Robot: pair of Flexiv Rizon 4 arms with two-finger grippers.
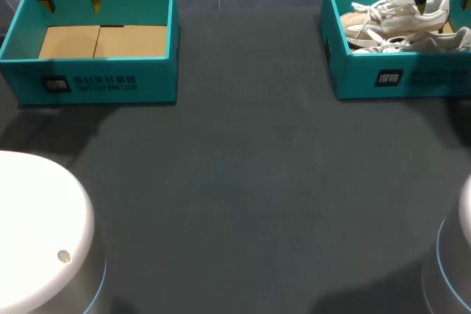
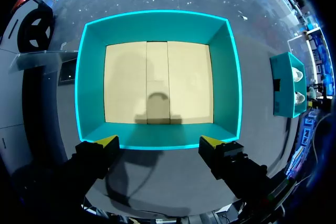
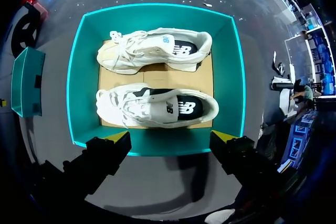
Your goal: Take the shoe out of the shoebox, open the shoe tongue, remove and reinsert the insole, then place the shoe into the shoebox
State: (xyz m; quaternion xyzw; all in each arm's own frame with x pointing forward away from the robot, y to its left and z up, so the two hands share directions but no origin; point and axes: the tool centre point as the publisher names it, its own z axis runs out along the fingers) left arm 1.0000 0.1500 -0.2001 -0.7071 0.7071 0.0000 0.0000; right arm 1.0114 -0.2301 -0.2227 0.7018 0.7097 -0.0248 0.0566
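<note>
Two teal boxes are sitting well apart: the left shoebox (image 1: pixel 110 82) showing only cardboard, the right shoebox (image 1: pixel 397 79) holding both white sneakers (image 1: pixel 401 16). Above them the left gripper (image 2: pixel 160 141) and the right gripper (image 3: pixel 170 137) are hovering, jaws spread, holding nothing; seemingly every task step is waiting.

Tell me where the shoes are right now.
In the head view, both white shoes lie side by side inside the teal shoebox at the table's far right; the open right gripper hovers above it.
</note>
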